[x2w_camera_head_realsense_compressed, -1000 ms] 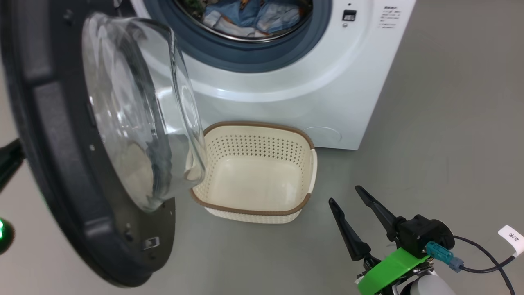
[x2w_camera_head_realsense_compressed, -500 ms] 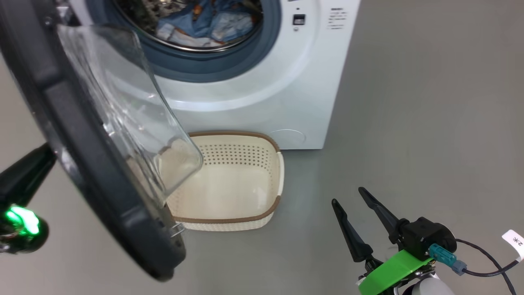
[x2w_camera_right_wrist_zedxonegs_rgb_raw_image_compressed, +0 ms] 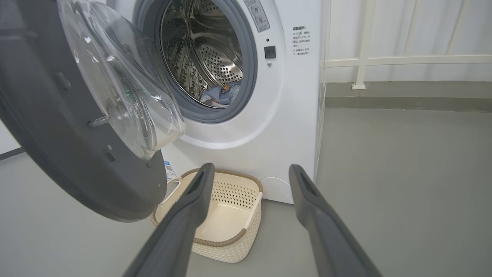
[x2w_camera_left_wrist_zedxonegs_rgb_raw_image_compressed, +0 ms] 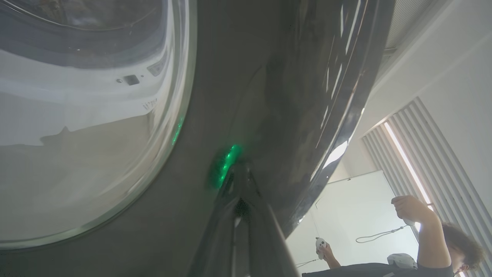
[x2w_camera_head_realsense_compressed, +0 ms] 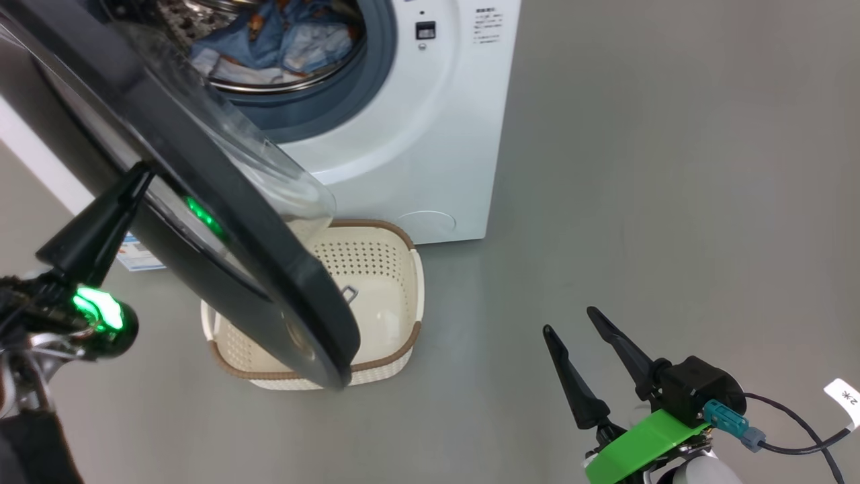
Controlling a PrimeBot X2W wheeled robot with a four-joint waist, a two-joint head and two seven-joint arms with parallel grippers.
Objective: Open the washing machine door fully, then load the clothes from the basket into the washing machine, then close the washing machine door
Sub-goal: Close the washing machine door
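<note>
Black-rimmed washing machine door [x2w_camera_right_wrist_zedxonegs_rgb_raw_image_compressed: 50, 146] hangs ajar, clear glass bowl bulging.

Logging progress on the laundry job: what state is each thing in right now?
washing machine door: partly open, unlatched
washing machine: mouth uncovered
clothes: inside the drum
basket: empty, upright on the floor
left gripper: shut, tip against the door's outer face
right gripper: open, holding nothing
</note>
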